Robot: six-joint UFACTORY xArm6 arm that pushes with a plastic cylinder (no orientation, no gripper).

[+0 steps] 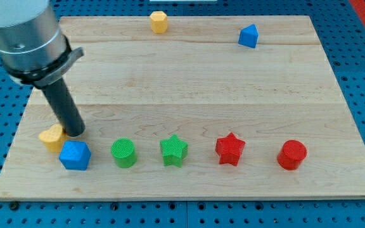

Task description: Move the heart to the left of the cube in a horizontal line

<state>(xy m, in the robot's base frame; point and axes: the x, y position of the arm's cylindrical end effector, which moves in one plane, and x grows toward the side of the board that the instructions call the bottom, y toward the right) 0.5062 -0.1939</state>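
Observation:
A yellow heart (51,137) lies near the view's bottom left of the wooden board (189,82). A blue cube (75,155) sits just right of it and slightly lower, almost touching it. My tip (75,132) stands against the heart's right upper side, just above the cube. The rod slants up to the left into the arm's grey body.
A row runs right of the cube along the view's bottom: green cylinder (123,152), green star (173,151), red star (230,149), red cylinder (292,155). A yellow hexagon block (159,21) and a blue triangle block (248,36) sit near the view's top edge.

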